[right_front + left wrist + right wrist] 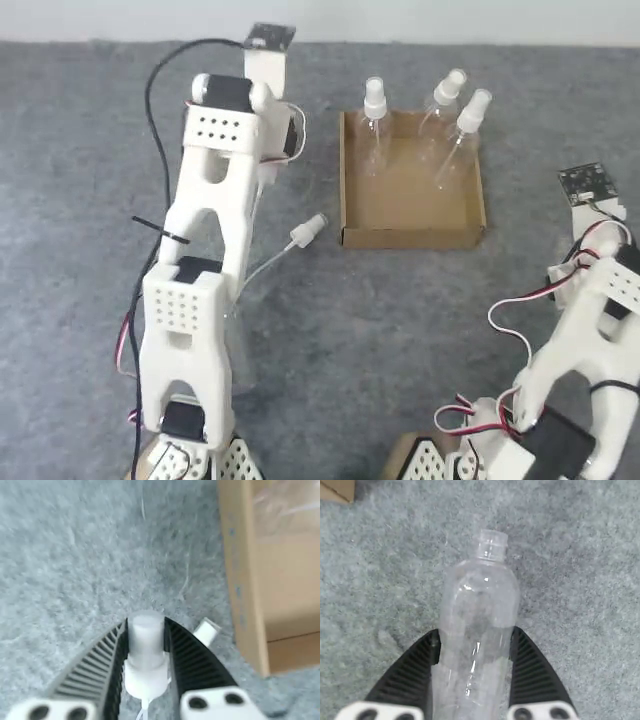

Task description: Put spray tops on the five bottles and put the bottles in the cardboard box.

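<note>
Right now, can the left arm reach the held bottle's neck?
Probably yes: the bottle shows its uncapped neck past the right gripper; nothing tall stands between it and the left gripper, shut on a spray top.

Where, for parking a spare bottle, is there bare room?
Free: the grey mat between cardboard box and arms, plus the box's near floor. Crowded: three bottles along its far wall, a loose spray top by its left corner.

bottle (477, 630): base cut off at edge | spray top (146, 645): tube cut off
</note>
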`<state>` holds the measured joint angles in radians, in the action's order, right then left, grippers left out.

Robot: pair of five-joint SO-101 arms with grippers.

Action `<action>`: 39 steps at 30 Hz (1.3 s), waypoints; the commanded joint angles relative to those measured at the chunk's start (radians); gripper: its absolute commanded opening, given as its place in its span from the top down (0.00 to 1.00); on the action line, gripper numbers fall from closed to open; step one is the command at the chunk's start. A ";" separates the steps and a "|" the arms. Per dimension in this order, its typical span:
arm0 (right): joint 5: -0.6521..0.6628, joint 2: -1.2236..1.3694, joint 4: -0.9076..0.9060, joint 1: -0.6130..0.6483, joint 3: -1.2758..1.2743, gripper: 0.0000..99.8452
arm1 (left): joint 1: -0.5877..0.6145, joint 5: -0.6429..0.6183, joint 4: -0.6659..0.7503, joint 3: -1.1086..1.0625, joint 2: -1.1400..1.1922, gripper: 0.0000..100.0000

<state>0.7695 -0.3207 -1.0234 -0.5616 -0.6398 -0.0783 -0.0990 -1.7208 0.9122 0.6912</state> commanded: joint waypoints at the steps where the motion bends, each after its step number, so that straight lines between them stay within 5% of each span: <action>1: 0.009 -0.005 0.016 -0.013 0.035 0.99 | 0.003 -0.011 -0.034 0.050 -0.157 0.99; 9: 0.005 0.159 0.091 -0.013 0.110 0.99 | -0.006 -0.008 -0.025 -0.248 -0.451 0.99; 17: -0.040 0.374 0.090 -0.024 0.293 0.99 | 0.002 0.058 0.167 -0.889 -0.939 0.99; 23: -0.040 0.421 0.090 -0.024 0.290 0.86 | 0.002 0.060 0.354 -1.346 -1.255 0.99; 30: -0.048 0.418 0.087 -0.033 0.305 0.75 | 0.068 0.107 0.448 -1.583 -1.482 0.99; 39: -0.089 0.449 -0.260 0.073 0.620 0.66 | 0.058 0.100 0.572 -1.756 -1.517 0.99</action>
<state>0.6974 0.1135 -1.1538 -0.5478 -0.2025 -0.0230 -0.0008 -1.1807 -0.8401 -0.7864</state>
